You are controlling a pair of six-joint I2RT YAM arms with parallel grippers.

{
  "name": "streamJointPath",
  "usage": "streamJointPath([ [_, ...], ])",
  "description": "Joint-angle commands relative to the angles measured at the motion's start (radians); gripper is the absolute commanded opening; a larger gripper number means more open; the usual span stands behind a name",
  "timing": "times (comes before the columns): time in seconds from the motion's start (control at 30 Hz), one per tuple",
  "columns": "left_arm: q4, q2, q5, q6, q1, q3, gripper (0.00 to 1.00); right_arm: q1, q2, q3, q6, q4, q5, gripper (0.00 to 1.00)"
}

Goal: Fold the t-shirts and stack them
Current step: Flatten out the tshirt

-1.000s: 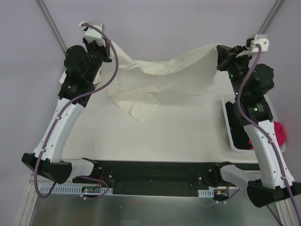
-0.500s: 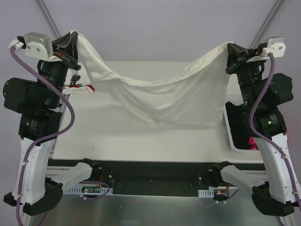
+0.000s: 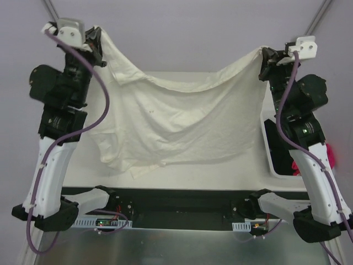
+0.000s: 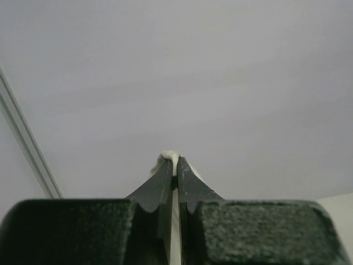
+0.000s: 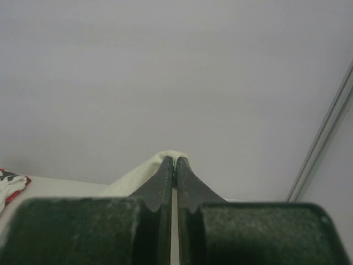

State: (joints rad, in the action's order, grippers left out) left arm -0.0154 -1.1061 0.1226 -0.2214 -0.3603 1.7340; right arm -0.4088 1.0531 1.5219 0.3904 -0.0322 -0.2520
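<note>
Cloth hangs slack between us; we hold the cream t-shirt point(image 3: 182, 118) high over the bench point(image 3: 220, 176), left gripper point(image 3: 96, 41) and right gripper point(image 3: 266, 55) each clamped on a top corner; its soft, wrinkled hem sags toward the near edge.

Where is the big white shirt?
In the top view the cream-white t-shirt hangs over the middle of the table, stretched between the left gripper and the right gripper, each shut on a top corner.

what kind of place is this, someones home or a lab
Most likely a robot lab rig, not a home: left arm and right arm bolted at a white table, grey backdrop, metal frame poles, a cream t-shirt hanging between the arms.
</note>
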Motion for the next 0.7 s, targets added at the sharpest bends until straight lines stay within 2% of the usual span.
streamJointPath([
  [0.0,0.124,-0.174,0.043,-0.088,0.0,0.021,0.0,-0.004,0.167,0.089,0.105,0.185,-0.055,0.01],
  [0.1,0.12,-0.251,0.0,-0.099,-0.002,0.186,0.0,-0.005,0.241,0.179,0.168,0.326,-0.043,0.01],
  [0.27,0.132,-0.301,-0.104,-0.148,-0.008,0.389,0.0,-0.012,0.311,0.288,0.243,0.608,0.071,0.01],
  [0.37,0.282,-0.261,-0.158,-0.225,-0.023,0.368,0.0,-0.018,0.314,0.337,0.268,0.743,0.166,0.01],
  [0.43,0.36,-0.21,-0.207,-0.24,-0.025,0.334,0.0,-0.031,0.314,0.389,0.289,0.772,0.229,0.01],
  [0.53,0.371,-0.175,-0.25,-0.23,-0.026,0.349,0.0,-0.065,0.3,0.449,0.32,0.753,0.244,0.01],
  [0.67,0.368,-0.123,-0.268,-0.219,-0.029,0.354,0.0,-0.104,0.239,0.423,0.355,0.753,0.281,0.01],
])
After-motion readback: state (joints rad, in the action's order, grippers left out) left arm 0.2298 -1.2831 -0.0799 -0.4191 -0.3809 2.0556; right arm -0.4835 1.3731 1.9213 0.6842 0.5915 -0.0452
